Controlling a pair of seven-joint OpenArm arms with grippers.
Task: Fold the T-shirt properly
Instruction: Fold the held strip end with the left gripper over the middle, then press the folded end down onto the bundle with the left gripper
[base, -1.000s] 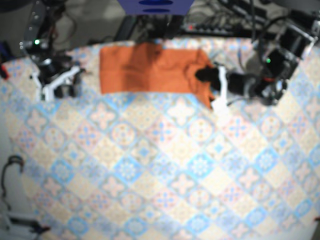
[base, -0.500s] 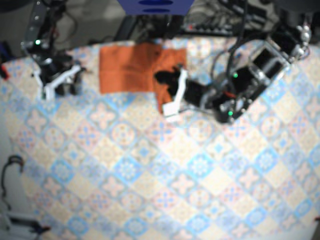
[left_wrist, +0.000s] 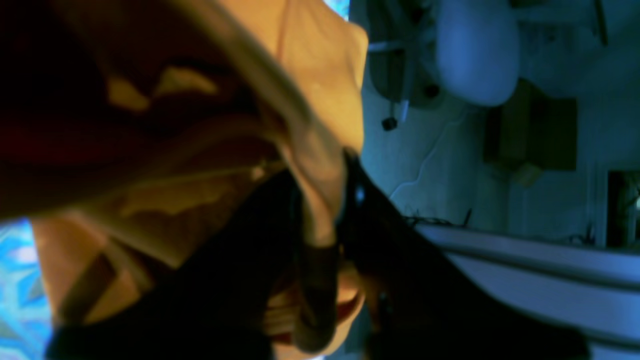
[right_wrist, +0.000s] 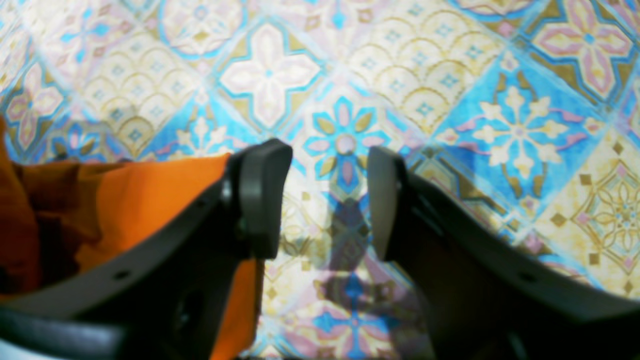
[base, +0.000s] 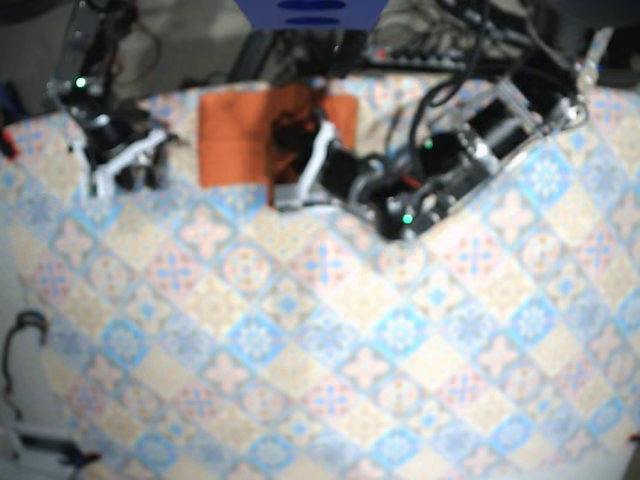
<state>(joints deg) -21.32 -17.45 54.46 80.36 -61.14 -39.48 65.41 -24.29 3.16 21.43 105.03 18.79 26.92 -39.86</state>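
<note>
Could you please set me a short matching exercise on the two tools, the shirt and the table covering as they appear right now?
Column A
1. left tool
2. right tool
3. T-shirt
4. tablecloth

Column B
a. blue and cream tile pattern
b. open, holding nothing
c. orange, near the top of the base view
d. shut, pinching orange fabric

Pairs: 1-d; 2-b; 3-c; 4-a
</note>
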